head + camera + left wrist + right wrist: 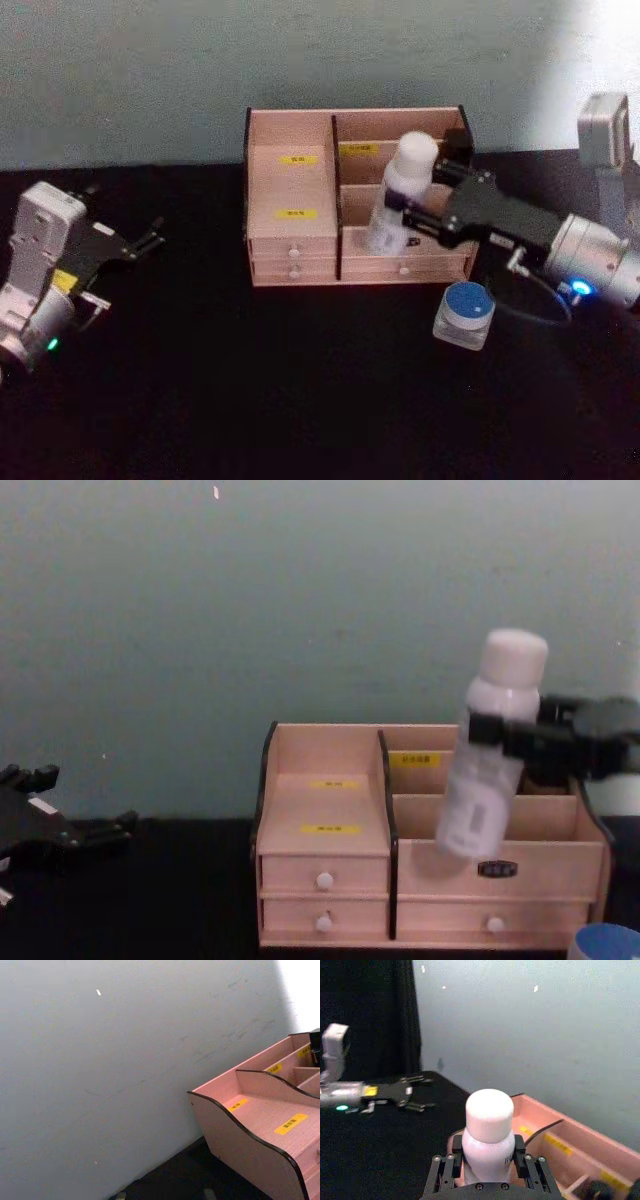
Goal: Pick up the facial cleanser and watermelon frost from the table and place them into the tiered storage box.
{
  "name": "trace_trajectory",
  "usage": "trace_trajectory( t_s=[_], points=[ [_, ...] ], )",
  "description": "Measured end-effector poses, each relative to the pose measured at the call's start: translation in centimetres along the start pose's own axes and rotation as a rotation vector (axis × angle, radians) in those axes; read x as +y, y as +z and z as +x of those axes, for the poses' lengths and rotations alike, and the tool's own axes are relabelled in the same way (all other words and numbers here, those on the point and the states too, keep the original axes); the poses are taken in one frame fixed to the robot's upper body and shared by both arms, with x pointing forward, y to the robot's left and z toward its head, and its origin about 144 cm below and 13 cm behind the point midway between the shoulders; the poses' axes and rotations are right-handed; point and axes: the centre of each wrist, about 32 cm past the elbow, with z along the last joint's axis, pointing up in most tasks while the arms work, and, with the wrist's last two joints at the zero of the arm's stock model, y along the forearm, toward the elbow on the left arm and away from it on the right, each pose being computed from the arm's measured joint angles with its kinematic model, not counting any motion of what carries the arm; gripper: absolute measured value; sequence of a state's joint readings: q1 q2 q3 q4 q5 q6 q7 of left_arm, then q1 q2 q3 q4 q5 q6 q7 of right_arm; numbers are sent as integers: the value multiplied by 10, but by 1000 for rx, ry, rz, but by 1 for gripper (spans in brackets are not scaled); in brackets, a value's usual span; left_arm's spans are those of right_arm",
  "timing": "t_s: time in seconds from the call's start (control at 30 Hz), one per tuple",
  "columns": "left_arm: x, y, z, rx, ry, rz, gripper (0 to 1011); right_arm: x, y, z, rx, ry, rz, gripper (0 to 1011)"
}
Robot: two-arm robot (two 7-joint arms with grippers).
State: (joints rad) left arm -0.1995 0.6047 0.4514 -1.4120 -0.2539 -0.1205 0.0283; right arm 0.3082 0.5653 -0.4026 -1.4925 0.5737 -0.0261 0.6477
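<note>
- right end effector clenched on the white bottle, gripping high, just under the cap
- bottle tilted, cap up; base over the front right compartment of the storage box; can't tell if it has touched down
- likely light, rigid plastic with slick sides; a mid-body grip would swing less
- blue-lidded jar on the desk near the box's right front corner, under the right arm; squat, stiff; pinch across the lid
- left end effector parked far left, released, holding nothing
</note>
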Motion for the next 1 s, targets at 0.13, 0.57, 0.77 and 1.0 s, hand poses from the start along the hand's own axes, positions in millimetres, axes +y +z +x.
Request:
trace_trajectory(
  t_s=[0.13,0.57,0.77,1.0],
  points=[
    [0,0,0,0,0,0,1001,7,6,6,-36,-37,8,593],
    [0,0,0,0,0,0,1001,36,8,28,-105,-141,15,593],
    [0,0,0,0,0,0,1001,47,5,39,-108,-167,7,593],
    [0,0,0,0,0,0,1001,57,1,49,-103,-187,-4,593]
  ],
)
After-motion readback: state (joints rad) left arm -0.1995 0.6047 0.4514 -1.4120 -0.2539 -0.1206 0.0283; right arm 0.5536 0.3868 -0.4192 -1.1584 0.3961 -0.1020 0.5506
